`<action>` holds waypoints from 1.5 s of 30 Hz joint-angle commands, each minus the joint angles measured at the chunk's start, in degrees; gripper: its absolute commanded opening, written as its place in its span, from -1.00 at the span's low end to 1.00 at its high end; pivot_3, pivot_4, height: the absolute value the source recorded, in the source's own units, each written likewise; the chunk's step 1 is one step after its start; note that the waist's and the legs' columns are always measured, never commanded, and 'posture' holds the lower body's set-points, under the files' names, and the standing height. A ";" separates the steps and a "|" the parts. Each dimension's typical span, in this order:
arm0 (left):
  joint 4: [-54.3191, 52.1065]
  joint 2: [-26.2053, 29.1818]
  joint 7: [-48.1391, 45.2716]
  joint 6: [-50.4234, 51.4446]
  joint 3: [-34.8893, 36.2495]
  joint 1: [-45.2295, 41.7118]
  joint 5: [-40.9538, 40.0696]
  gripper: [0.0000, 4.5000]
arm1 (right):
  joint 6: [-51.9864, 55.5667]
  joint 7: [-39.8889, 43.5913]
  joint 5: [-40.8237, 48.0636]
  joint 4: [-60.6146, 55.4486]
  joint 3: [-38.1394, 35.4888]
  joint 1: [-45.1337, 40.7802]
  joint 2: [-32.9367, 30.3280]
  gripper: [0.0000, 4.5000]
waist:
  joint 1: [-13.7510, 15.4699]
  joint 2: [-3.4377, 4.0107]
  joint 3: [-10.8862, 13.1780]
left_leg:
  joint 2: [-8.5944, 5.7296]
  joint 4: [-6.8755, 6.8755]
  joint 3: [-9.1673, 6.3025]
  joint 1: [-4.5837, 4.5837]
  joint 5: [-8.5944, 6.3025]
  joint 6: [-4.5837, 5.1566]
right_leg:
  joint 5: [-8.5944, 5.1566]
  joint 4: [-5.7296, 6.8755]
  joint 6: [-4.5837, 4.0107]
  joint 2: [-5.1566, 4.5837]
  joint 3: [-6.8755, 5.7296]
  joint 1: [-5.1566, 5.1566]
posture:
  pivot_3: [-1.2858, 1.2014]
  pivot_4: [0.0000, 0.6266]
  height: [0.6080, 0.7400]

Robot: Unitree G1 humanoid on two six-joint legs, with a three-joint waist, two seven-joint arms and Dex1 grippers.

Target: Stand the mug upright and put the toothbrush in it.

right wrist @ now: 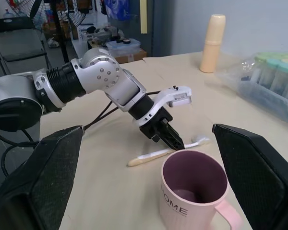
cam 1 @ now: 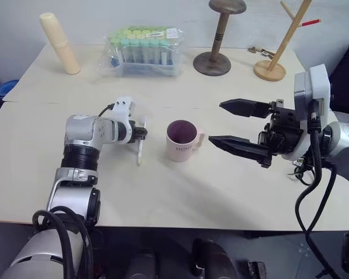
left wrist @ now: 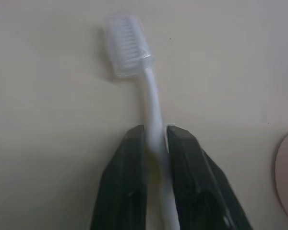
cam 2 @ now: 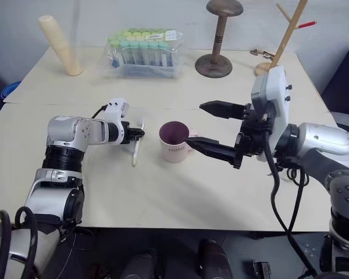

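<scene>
The toothbrush (left wrist: 152, 103) lies on the counter (cam 1: 221, 186), pinched by the left end effector (left wrist: 156, 139); the mug (cam 1: 182, 140) stands upright beside the spread right end effector (cam 1: 230, 123), so lifting comes next.

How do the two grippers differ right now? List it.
The left gripper is shut on the toothbrush, down at the table; the right gripper is open, holds nothing, and hangs above the table beside the mug. Left points downward, right about level. Both have two black fingers.

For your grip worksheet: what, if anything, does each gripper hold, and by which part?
Left gripper is shut on the toothbrush, at its neck below the bristle head. Right gripper holds nothing.
</scene>
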 commanded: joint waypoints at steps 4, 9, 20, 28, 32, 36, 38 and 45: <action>-2.67 1.56 -0.82 -2.60 1.37 0.50 0.89 -0.92 | -1.12 0.03 -2.39 0.00 -2.70 2.84 -3.04 1.00 | -0.13 0.00 0.00 | 0.01 0.00 0.01 0.00 0.00 0.00 | 0.00 0.00 0.00 0.00 0.00 0.00 | 0.03 -0.52 1.00; -10.72 1.26 -4.62 -19.03 8.98 -0.58 -3.97 -0.92 | -1.29 0.40 -3.24 -0.44 -4.02 4.96 -4.65 1.00 | -0.14 -0.18 0.11 | 0.06 0.00 0.00 -0.05 0.00 0.00 | 0.00 0.00 0.00 0.02 -0.02 -0.05 | 0.03 -0.52 1.00; -31.08 -9.39 -12.45 -26.77 8.91 4.96 -16.77 -0.92 | -0.68 -3.65 -2.32 -1.11 -6.22 7.52 -4.31 1.00 | -0.06 -0.20 0.12 | 0.02 0.31 -0.13 -0.28 -0.05 0.08 | 0.07 -0.03 0.10 -0.09 -0.12 -0.01 | 0.03 -0.52 1.00; -27.82 -13.30 -12.75 -40.33 -0.97 10.60 -7.13 -0.92 | -0.63 -6.29 -1.32 -1.05 -7.20 8.16 -4.07 1.00 | -0.03 -0.20 0.12 | 0.03 0.30 -0.12 -0.28 -0.05 0.09 | 0.07 -0.06 0.10 -0.05 -0.10 -0.02 | 0.03 -0.52 1.00; -29.60 -12.25 -16.25 -40.97 -2.47 14.01 -8.02 -0.36 | -0.93 -6.64 -0.86 -0.83 -8.08 9.00 -4.15 1.00 | -0.04 -0.21 0.12 | 0.04 0.30 -0.11 -0.27 -0.06 0.11 | 0.07 -0.06 0.09 -0.05 -0.10 -0.02 | 0.03 -0.52 1.00; -32.70 -10.28 -16.57 -38.52 -0.17 14.97 -10.34 0.19 | -1.64 -6.01 -1.55 0.29 -8.21 9.57 -4.05 1.00 | -0.05 -0.21 0.12 | 0.06 0.32 -0.13 -0.30 -0.07 0.12 | 0.07 -0.07 0.09 -0.03 -0.11 -0.02 | 0.03 -0.52 1.00; -34.16 -7.22 -17.00 -35.10 2.55 14.61 -12.81 0.45 | -2.01 -4.59 -2.18 1.48 -8.38 9.99 -4.36 1.00 | -0.07 -0.20 0.12 | 0.07 0.32 -0.15 -0.30 -0.07 0.12 | 0.07 -0.07 0.09 -0.04 -0.10 -0.02 | 0.03 -0.52 1.00; -32.56 24.76 -44.28 -24.70 6.54 13.41 -20.33 0.87 | -2.18 12.37 -4.40 9.61 -8.86 13.31 -12.04 1.00 | -0.76 -0.17 0.14 | 0.14 0.21 -0.10 -0.26 -0.07 0.13 | 0.04 -0.13 0.04 0.10 -0.10 -0.07 | 0.03 -0.52 1.00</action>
